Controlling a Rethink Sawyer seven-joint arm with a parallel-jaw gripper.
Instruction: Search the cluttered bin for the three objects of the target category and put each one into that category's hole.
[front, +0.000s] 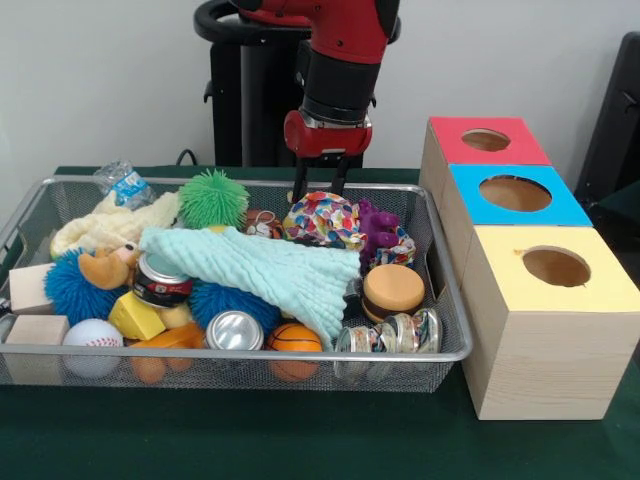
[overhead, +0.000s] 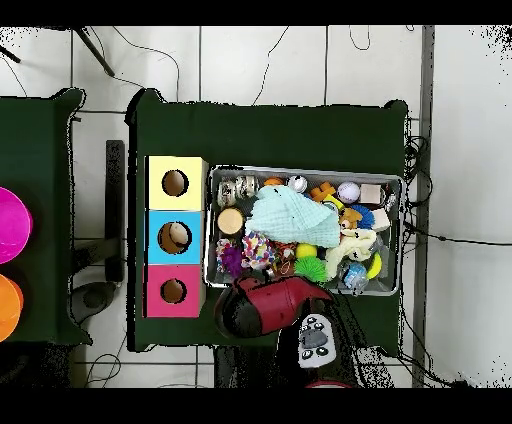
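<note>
The wire-mesh bin is full of toys and also shows in the overhead view. One polka-dot cloth piece lies at the bin's far side, right of centre; it also shows from overhead. A second dotted piece seems to lie beside a purple toy. No third piece shows. My gripper hangs open and empty just above and behind the first piece; in the overhead view the arm hides it. The yellow-topped box's hole is at the near right and shows from overhead.
A large mint-green cloth drapes over the bin's middle. A cream knitted cloth, spiky balls, cans, wooden blocks and a toy burger fill the rest. The blue-topped and red-topped boxes stand behind the yellow one.
</note>
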